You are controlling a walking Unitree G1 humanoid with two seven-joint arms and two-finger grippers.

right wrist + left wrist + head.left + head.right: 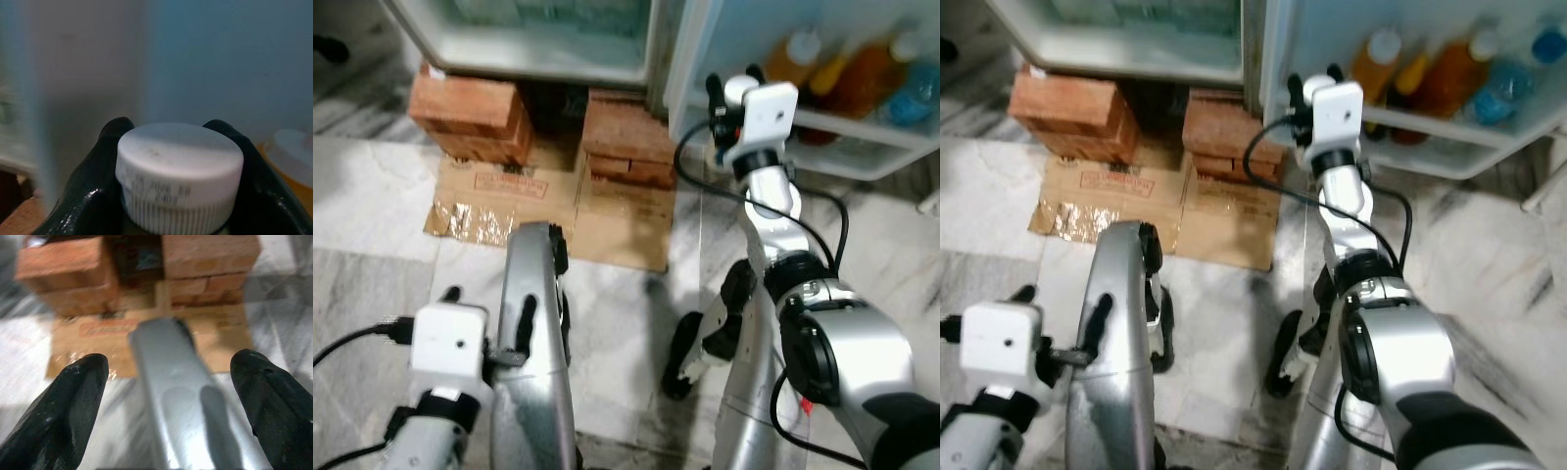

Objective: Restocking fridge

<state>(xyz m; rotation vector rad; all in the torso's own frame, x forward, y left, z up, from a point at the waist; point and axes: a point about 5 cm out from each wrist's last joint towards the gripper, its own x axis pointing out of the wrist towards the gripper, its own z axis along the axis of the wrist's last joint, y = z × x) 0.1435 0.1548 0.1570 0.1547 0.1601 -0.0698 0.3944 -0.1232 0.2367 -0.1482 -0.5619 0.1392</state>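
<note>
right gripper [178, 171] | clamped on white bottle cap [180, 174] | at fridge door shelf [862, 147]

Marble floor [372, 206], white-grey veined, glossy. Fridge [538, 44] at 12 o'clock, raised on two brick stacks: left bricks [470, 116] at 11, right bricks [626, 142] near 12. Flattened cardboard [558, 201] under and in front of them, shiny tape on its left edge. Open fridge door [705, 69] at 1 o'clock. Light cool, even, soft shadows.
</note>
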